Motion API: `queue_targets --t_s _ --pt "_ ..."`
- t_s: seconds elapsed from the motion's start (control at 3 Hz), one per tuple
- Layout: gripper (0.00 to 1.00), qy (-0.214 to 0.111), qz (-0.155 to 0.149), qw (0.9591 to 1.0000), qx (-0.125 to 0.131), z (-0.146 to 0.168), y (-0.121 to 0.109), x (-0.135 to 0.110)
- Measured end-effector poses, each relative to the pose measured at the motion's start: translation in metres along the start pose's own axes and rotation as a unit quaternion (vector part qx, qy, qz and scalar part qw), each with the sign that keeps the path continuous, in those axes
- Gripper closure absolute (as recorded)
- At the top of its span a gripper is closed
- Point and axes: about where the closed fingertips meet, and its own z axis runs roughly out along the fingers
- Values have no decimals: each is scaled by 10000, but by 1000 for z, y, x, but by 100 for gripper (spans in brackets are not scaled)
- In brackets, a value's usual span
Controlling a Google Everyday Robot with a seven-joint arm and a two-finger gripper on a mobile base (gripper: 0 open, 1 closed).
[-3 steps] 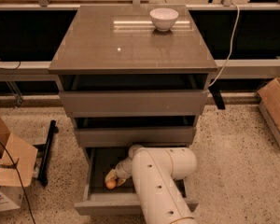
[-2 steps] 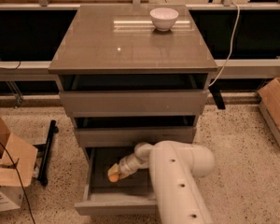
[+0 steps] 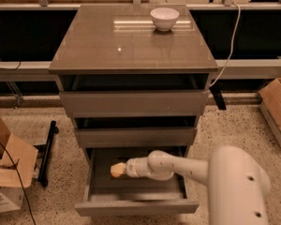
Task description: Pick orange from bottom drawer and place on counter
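**Arm swung right, gripper at the orange above the bottom drawer**

Compared with the earlier frame, the thick part of the arm [image 3: 236, 186] has moved to the right. It now stands beyond the counter's near right corner, and the thin forearm lies almost level across the drawer. The orange [image 3: 115, 171] is nearly in the same place in the picture, only a little higher.

The gripper [image 3: 122, 169] is above the bottom drawer [image 3: 136, 206], over its left half, below the counter's near edge. The orange sits directly at its tip. The gripper really holds it.

The drawer's left wall is near the orange, with a small gap between them in the picture. The forearm is over the right half of the drawer. The front of the middle drawer [image 3: 135, 137] hangs just above the gripper, and toward the near side the drawer's own front rim is low. The bottom drawer is pulled out farthest, and the top drawer [image 3: 133, 103] and the middle one stand out less.

The counter [image 3: 107, 46] is glossy and shows a wide bare surface from its near edge back to the bowl [image 3: 164, 18]. The bowl stands near the far edge, a little right of the middle.

The orange looks small, round and pale orange, and the gripper partly covers it.

Count: one orange, one bowl, three drawers, one arm. On the floor there is one cardboard box [image 3: 9, 163] left of the cabinet and one [image 3: 277, 107] right of it.
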Motion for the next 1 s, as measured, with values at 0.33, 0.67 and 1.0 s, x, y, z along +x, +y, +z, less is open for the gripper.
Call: queue_targets --t_s 0.33,0.67,1.0 --pt "100 -525 -181 9979 -338 -40 47 22" --pt "100 -669 -265 9965 -434 -108 73 54" --pt "100 -625 -85 9973 -377 -133 65 93"
